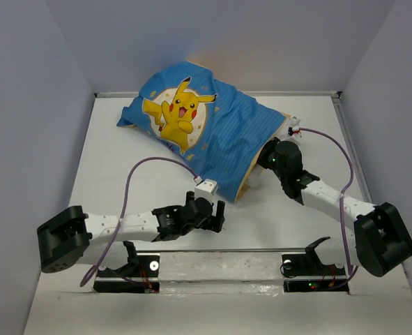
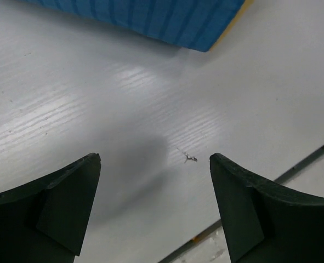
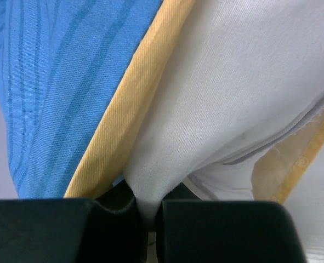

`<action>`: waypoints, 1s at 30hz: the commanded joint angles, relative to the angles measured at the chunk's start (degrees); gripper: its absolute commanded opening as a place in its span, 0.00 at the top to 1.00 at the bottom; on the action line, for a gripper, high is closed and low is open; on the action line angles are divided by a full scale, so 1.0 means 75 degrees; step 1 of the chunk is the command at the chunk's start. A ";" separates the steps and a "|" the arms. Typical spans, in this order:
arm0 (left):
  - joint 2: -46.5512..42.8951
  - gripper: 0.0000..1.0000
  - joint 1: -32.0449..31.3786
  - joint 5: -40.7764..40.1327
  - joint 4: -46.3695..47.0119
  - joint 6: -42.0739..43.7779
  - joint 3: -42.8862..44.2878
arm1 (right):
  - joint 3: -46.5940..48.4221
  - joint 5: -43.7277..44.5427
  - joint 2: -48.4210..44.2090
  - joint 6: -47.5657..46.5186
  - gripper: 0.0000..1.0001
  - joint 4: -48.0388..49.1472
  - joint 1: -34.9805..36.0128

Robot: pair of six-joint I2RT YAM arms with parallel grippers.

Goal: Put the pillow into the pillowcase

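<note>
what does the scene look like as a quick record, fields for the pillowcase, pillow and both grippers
pillowcase: blue Pikachu side up, bulging, on the table
pillow: white fabric shows at the case's opening, mostly covered
right gripper: shut on pillow at the opening
left gripper: open, empty, over bare table near the case's corner, not touching it

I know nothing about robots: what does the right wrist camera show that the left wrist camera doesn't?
Only the right wrist view: the white pillow pinched in the shut right pincer, beside the yellow edge of the pillowcase. Only the left wrist view: the left pincer, open with nothing in it, above the white table. Both: a stretch of the pillowcase's blue striped side.
</note>
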 commanded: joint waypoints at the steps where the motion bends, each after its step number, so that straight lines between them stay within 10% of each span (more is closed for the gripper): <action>1: 0.0945 0.06 0.0167 -0.0547 0.2707 -0.0477 -0.0255 | 0.0236 0.0250 -0.0289 0.0082 1.00 0.0505 -0.0102; 15: 0.4181 0.01 0.0213 -0.2293 0.5088 -0.0513 0.1057 | 0.0177 -0.0160 -0.0500 0.0070 1.00 0.0457 -0.0102; 18: 0.4510 0.16 0.0330 -0.2655 0.4983 -0.0628 0.1257 | 0.0131 -0.0160 -0.0535 0.0058 1.00 0.0457 -0.0102; 24: 0.3668 1.00 0.0951 -0.2997 0.5182 -0.0466 0.0695 | -0.0045 -0.0241 -0.0641 0.0058 1.00 0.0469 -0.0102; 29: 0.1227 1.00 0.1127 -0.2436 0.3946 -0.0347 -0.0053 | -0.0034 -0.0732 -0.0875 -0.0525 0.97 0.0130 -0.0102; 30: 0.0695 1.00 0.1151 -0.2330 0.3615 -0.0394 -0.0137 | 0.0106 -0.1442 -0.0864 -0.1038 0.79 -0.0370 -0.0102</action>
